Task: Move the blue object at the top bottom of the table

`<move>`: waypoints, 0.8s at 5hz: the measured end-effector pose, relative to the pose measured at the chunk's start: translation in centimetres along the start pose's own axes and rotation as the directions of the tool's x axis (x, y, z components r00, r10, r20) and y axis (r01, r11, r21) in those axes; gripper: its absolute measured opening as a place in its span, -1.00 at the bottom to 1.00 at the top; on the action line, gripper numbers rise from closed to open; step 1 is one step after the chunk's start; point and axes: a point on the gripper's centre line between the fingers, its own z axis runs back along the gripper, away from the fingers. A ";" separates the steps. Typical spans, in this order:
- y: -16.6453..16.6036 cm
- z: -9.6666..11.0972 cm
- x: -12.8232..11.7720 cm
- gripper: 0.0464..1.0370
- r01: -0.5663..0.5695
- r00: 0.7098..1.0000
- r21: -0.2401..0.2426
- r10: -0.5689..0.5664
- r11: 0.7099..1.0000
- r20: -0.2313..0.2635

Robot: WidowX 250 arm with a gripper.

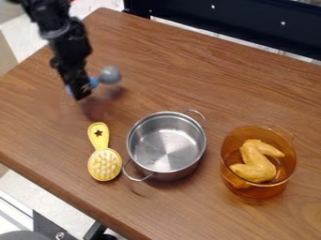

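Amber pot (256, 191) holding a yellow chicken wing (256, 161) sits nearest, right of the steel pot (166, 145); a yellow brush (104, 161) lies left of that. Near the table's (188, 61) upper-left edge, the gripper (78, 90) pinches the blue object (94, 82) above the wood, its grey round end jutting right, where tabletop stretches toward the far edge.

Pot (167, 163) silver; brush (104, 164) yellow, star-marked handle, pale dots; container (256, 187) amber.
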 end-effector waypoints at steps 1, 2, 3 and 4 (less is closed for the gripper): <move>-2.3 0.6 2.4 -0.29 -0.161 0.987 -0.063 0.162 0.985 0.019; -3.9 1.9 6.0 -0.29 -0.291 0.955 -0.073 0.294 0.954 0.041; -5.4 1.8 9.2 -0.29 -0.496 0.863 -0.105 0.503 0.862 0.051; -6.9 0.9 11.1 -0.29 -0.521 0.847 -0.119 0.530 0.845 0.052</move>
